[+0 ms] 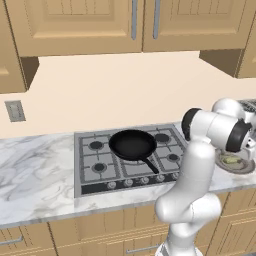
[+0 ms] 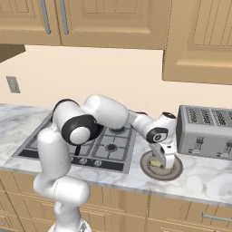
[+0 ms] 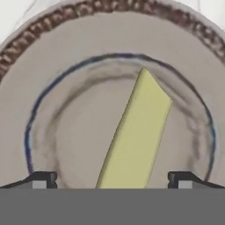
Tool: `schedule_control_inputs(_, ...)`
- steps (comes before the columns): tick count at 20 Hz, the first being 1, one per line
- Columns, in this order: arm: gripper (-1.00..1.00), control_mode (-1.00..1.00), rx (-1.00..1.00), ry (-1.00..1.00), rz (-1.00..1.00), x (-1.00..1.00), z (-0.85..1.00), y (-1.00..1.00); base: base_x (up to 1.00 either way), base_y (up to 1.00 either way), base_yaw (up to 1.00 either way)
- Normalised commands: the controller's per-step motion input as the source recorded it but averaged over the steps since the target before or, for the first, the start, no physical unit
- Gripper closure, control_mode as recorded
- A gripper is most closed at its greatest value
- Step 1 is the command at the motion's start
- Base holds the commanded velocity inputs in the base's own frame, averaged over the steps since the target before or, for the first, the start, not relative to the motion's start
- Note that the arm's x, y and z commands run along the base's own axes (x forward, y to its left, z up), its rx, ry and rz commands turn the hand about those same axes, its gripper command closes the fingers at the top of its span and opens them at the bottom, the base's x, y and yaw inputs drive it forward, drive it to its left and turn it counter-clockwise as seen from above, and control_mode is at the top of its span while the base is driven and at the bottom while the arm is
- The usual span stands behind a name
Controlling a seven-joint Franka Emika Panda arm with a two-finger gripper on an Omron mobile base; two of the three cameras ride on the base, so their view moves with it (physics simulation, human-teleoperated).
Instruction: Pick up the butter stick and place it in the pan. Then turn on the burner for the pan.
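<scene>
Gripper (image 3: 112, 182) spread wide over plate (image 3: 66, 66) | butter stick (image 3: 138, 136) on plate | pan (image 1: 132, 144) holds nothing

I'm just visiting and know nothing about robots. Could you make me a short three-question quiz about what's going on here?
1. True or false: the butter stick lies in the pan.
2. What does the butter rest on? A) the plate B) the toaster C) the stove
3. Fill in: the gripper hangs over the butter with its fingers spread ____.

Key: 1 false; 2 A; 3 open.
</scene>
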Motion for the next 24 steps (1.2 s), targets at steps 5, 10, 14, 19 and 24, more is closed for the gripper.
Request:
schedule_control_inputs(5,-1.0,-1.0,0.0,0.0,0.0,0.0,-0.31,-0.01,0.0,0.0,0.0)
schedule_control_inputs(10,1.0,-1.0,0.0,0.0,0.0,0.0,-0.24,0.0,0.0,0.0,0.0)
schedule_control_inputs(14,1.0,-1.0,0.0,0.0,0.0,0.0,0.0,0.0,0.0,0.0,0.0)
schedule_control_inputs(19,1.0,-1.0,0.0,0.0,0.0,-0.07,0.15,0.0,0.0,0.0,0.0)
schedule_control_inputs(24,1.0,-1.0,-0.01,-0.17,0.02,-0.55,0.73,0.35,0.0,0.0,0.0)
